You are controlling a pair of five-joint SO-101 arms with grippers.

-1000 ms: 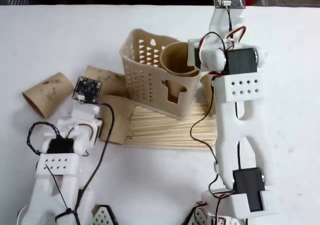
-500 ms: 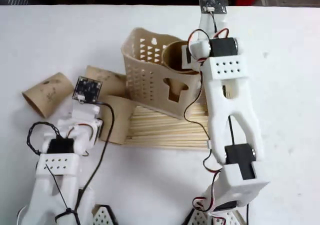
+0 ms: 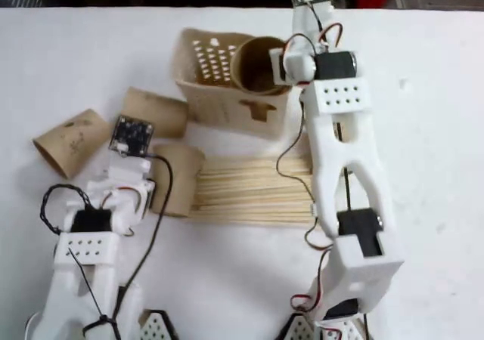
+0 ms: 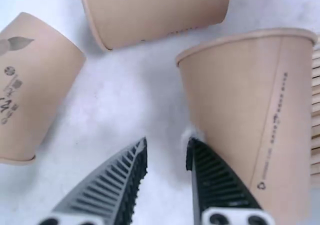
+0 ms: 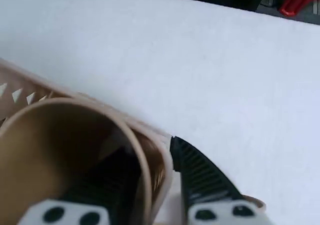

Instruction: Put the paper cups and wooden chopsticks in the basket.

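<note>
Firmly, the right tool (image 5: pixel 150 152) pinches a paper cup (image 3: pixel 253 64) by its wall at the mouth of the basket (image 3: pixel 219 102). The left tool (image 4: pixel 166 144), spread, sits just beside a lying cup (image 4: pixel 250 110). Between the tools, chopsticks (image 3: pixel 249 189) lie on the white desk (image 3: pixel 423 128); the room beyond is dark.

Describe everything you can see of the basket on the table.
The basket looks like beige plastic. Its walls are pierced with rows of small triangles, and the side facing the arms has a larger handle-shaped cutout. It sits toward the far side of the table, beyond the chopsticks and apart from them, and it seems slightly tilted. A paper cup stands inside at one end, where the right gripper straddles the cup wall and basket rim.
</note>
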